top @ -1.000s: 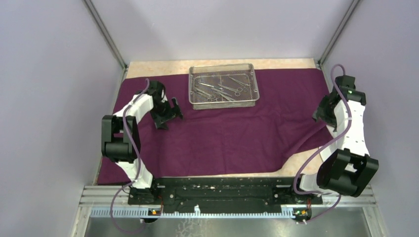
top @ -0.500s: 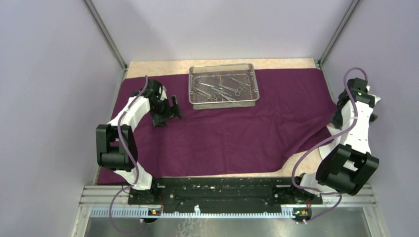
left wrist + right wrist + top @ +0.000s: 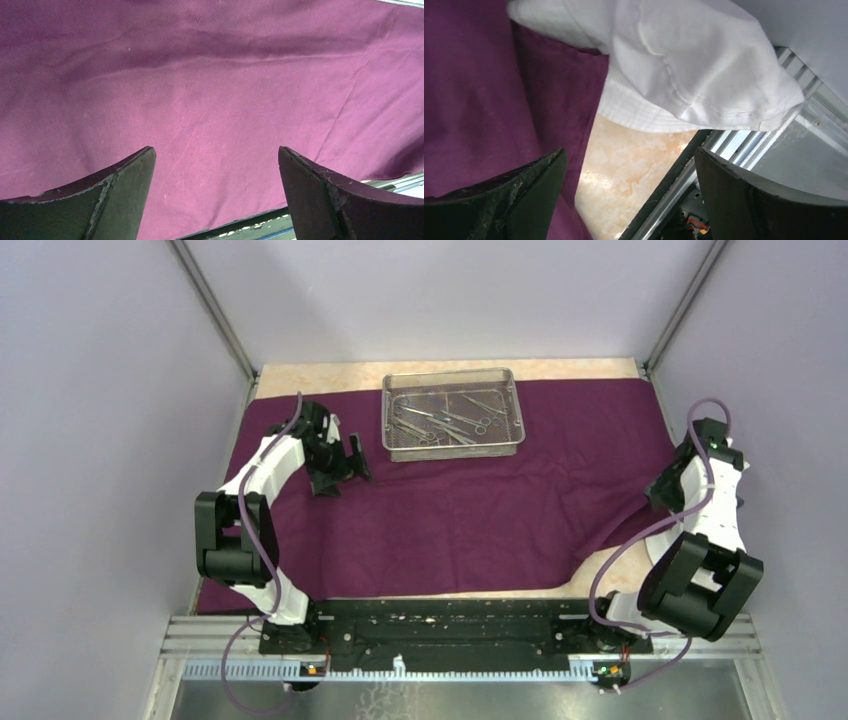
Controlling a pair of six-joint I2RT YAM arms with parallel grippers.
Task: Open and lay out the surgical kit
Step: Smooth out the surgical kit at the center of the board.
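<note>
**Kit unwrapped, tray still loaded, both grippers wide and empty**

- Tray [image 3: 455, 450]: wire mesh, upright, at the far middle of the table [image 3: 330, 377]. This is the reference for everything below.
- Instruments [image 3: 445, 420]: all inside the tray, a loose overlapping pile of steel scissor-type tools. Too small to count reliably.
- Purple cloth [image 3: 480, 510]: lies under the tray, spread flat to its left, right and near side. Near-right of the tray, the cloth's edge cuts in diagonally and bare table shows there.
- Left gripper [image 3: 214, 150]: near-left of the tray, close to its near-left corner, low over the cloth. Jaws spread wide with nothing between them. The wrist view shows mostly purple fabric with soft creases.
- Right gripper [image 3: 629, 151]: well apart from the tray, to its right and nearer, at the cloth's right edge. Jaws spread wide, holding nothing.
- White cloth [image 3: 684, 70]: seen mostly in the right wrist view, far right of the tray. It is bunched and touches the purple edge; can't tell which lies on top.
</note>
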